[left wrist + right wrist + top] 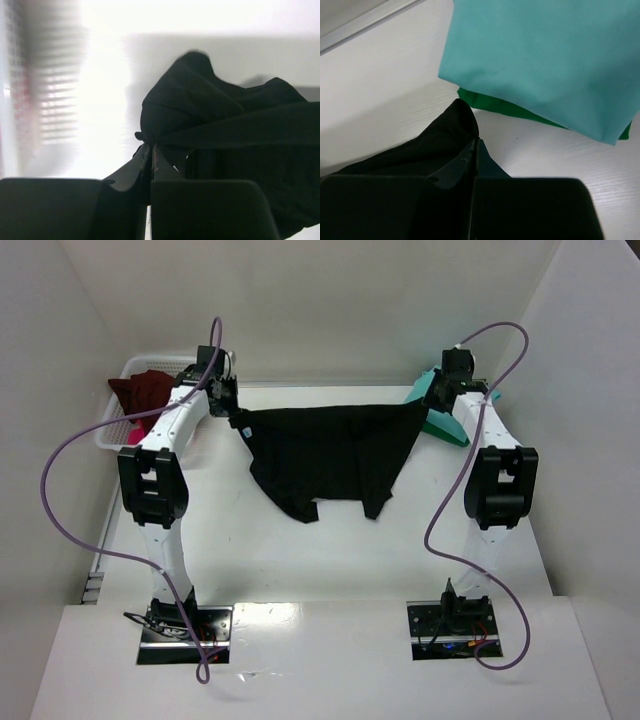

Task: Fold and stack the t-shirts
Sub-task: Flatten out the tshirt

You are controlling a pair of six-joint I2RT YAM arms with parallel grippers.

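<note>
A large black t-shirt (330,455) hangs stretched between my two grippers above the far part of the table. My left gripper (238,418) is shut on its left corner; in the left wrist view the cloth (225,135) bunches at my closed gripper (150,150). My right gripper (425,405) is shut on its right corner; the right wrist view shows my gripper (476,145) pinching black cloth (430,145). A folded teal t-shirt (545,60) lies on a dark green one (495,106) at the far right (432,410). A maroon t-shirt (140,392) lies in the basket.
A white lattice basket (112,430) stands at the far left corner, with pink cloth (133,436) under the maroon one. White walls enclose the table on three sides. Purple cables loop off both arms.
</note>
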